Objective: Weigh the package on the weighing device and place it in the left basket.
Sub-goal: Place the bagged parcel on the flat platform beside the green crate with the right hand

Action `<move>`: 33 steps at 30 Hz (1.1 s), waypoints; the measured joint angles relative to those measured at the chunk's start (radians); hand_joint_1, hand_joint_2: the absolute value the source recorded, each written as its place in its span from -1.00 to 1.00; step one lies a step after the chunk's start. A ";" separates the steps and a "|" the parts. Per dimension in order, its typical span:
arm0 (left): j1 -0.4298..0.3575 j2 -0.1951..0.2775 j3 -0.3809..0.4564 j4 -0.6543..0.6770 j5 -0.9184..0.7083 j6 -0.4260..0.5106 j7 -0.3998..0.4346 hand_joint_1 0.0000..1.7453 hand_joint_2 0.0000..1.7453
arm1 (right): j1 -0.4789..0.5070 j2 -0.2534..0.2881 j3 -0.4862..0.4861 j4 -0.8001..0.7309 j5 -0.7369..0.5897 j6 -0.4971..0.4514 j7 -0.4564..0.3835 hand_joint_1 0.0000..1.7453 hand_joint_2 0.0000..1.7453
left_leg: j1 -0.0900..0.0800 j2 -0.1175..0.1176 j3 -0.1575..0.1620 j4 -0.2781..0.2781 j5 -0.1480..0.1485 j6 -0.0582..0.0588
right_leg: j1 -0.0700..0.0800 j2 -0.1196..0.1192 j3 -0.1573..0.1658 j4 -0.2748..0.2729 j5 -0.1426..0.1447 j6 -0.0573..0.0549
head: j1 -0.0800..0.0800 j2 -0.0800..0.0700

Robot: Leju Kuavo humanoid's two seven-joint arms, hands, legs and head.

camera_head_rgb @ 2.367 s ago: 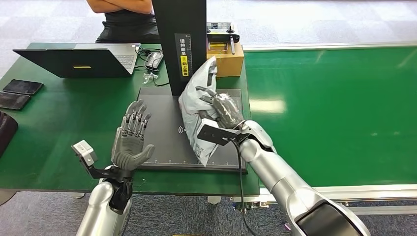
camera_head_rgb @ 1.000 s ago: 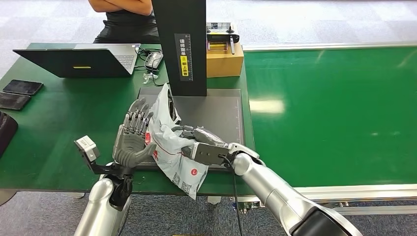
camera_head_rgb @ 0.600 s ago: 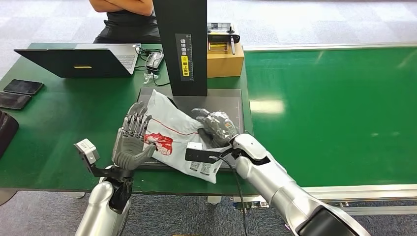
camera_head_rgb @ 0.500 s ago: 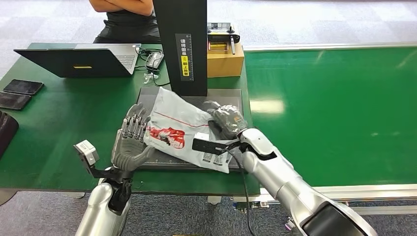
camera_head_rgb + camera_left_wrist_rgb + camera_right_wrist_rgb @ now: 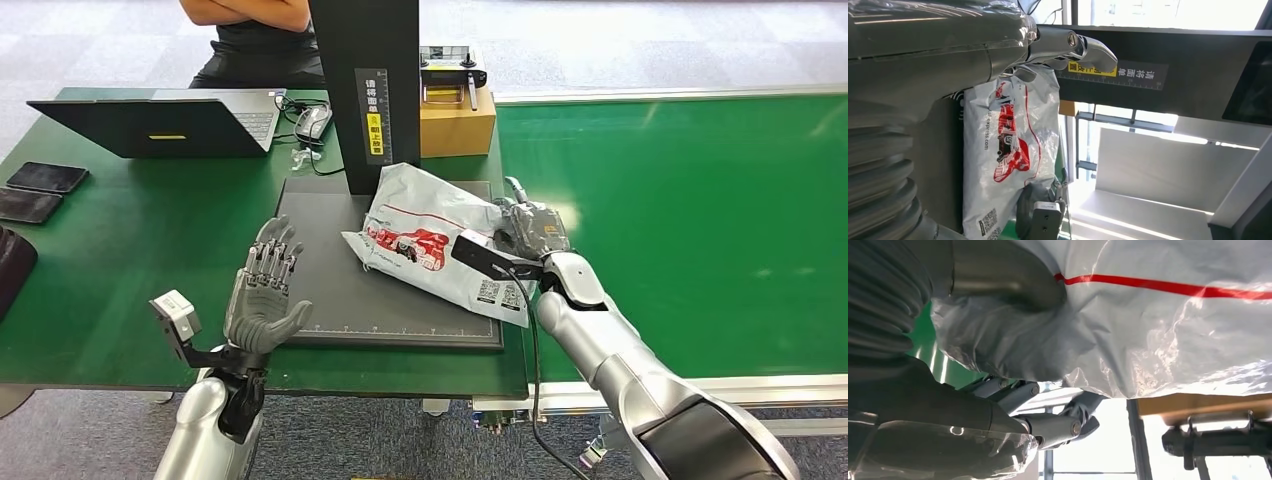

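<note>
Swung right since 0.5 s ago, the crinkled white plastic package point(image 5: 437, 243) overhangs the flat black weighing plate point(image 5: 330, 290); right hand point(image 5: 530, 232) fingers clasp it, left hand point(image 5: 266, 296) fingers spread empty. Weighing apparently continues.

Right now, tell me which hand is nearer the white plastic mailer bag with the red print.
Right. The right hand grips the white plastic mailer bag at its far-right edge; the left hand hangs open at the scale's left edge, apart from it.
</note>
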 joint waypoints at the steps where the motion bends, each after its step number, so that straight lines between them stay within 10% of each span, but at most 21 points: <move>1: 0.000 0.000 0.000 0.000 -0.001 -0.002 -0.001 -1.00 1.00 | 0.002 0.000 -0.010 0.004 -0.021 0.016 -0.022 -1.00 1.00 | 0.000 0.000 0.000 0.000 0.000 0.000 | 0.000 0.000 0.000 0.000 0.000 0.000 | 0.000 0.000; 3: 0.000 0.000 0.000 0.000 -0.001 -0.005 -0.005 -1.00 1.00 | 0.006 0.000 -0.032 0.014 -0.065 0.050 -0.070 -1.00 1.00 | 0.000 0.000 0.000 0.000 0.000 0.000 | 0.000 0.000 0.000 0.000 0.000 0.000 | 0.000 0.000; 7: 0.001 0.000 0.001 0.000 -0.001 -0.007 -0.011 -1.00 1.00 | 0.009 0.000 -0.067 0.034 -0.118 0.087 -0.139 -1.00 -1.00 | 0.000 0.000 0.000 0.000 0.000 0.000 | 0.000 0.000 0.000 0.000 0.000 0.000 | 0.000 0.000; 33: 0.003 0.000 0.004 0.000 0.005 -0.017 -0.030 -1.00 1.00 | 0.037 0.008 -0.099 0.101 -0.194 0.072 -0.378 -1.00 -1.00 | 0.000 0.000 0.000 0.000 0.000 0.000 | 0.000 0.000 0.000 0.000 0.000 0.000 | 0.000 0.000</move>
